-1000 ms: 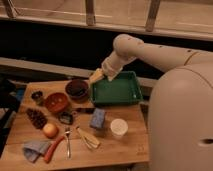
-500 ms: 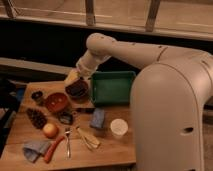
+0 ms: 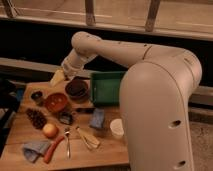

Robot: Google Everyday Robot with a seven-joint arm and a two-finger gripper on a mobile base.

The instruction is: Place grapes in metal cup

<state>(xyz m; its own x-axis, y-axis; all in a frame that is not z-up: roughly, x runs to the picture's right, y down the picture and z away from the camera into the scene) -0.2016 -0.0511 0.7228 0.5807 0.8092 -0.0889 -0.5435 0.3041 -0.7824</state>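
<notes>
The grapes (image 3: 36,118), a dark red-brown bumpy bunch, lie on the wooden table (image 3: 20,132) at the left. The metal cup (image 3: 37,96), small and dark grey, stands behind them near the table's back left. My gripper (image 3: 57,78) hangs above the table's back edge, right of and behind the metal cup and left of a dark bowl (image 3: 77,89). It is well away from the grapes and I see nothing in it.
An orange-brown bowl (image 3: 56,102) sits between the cup and the dark bowl. A green tray (image 3: 107,87) is at the back right. An orange fruit (image 3: 49,130), a blue cloth (image 3: 34,150), a fork (image 3: 67,142), a blue packet (image 3: 97,119) and a white paper cup (image 3: 117,128) fill the front.
My arm has swung left, from over the green tray to above the table's back left near the dark bowl. The things on the table have not moved.
</notes>
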